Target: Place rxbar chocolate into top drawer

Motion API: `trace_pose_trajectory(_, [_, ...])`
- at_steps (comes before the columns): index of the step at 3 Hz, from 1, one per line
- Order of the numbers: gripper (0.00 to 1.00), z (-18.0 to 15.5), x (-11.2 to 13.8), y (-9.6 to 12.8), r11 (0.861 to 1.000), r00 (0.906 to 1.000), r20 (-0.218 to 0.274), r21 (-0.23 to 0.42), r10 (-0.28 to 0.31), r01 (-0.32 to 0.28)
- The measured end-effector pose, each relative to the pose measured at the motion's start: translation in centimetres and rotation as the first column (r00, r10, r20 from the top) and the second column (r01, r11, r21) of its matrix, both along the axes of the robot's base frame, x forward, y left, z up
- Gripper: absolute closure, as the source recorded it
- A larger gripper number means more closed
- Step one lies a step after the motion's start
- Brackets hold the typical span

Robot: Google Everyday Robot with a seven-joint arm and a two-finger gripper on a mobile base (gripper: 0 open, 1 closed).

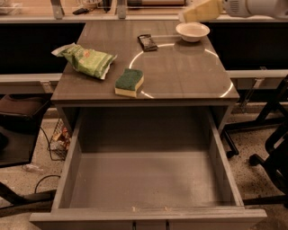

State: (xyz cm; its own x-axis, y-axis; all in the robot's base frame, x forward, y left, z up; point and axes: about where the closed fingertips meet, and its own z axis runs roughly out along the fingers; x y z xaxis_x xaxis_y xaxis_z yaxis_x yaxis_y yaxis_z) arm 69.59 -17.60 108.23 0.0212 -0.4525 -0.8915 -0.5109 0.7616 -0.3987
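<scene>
The rxbar chocolate, a small dark flat bar, lies at the far middle of the grey-brown table. The top drawer is pulled wide open below the table's front edge, and nothing lies in it. My gripper is a pale shape at the top right, high over the far edge, to the right of the bar and above a white bowl. It holds nothing that I can see.
A white bowl stands at the far right of the table. A green crinkled snack bag lies at the left. A green-topped yellow sponge lies near the front edge. Chair legs stand at the right.
</scene>
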Motion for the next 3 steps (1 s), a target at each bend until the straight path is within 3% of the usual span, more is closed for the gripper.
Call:
trace_pose_trajectory(1, [0.0, 1.5, 1.2, 0.6, 0.999, 0.9977, 0.067, 0.043, -0.011, 0.009])
trace_pose_trajectory(2, [0.0, 1.5, 1.3, 0.6, 0.999, 0.9977, 0.067, 0.043, -0.011, 0.009])
trace_pose_trajectory(3, [0.0, -1.3, 5.6, 3.3, 0.997, 0.9992, 0.007, 0.073, -0.04, 0.039])
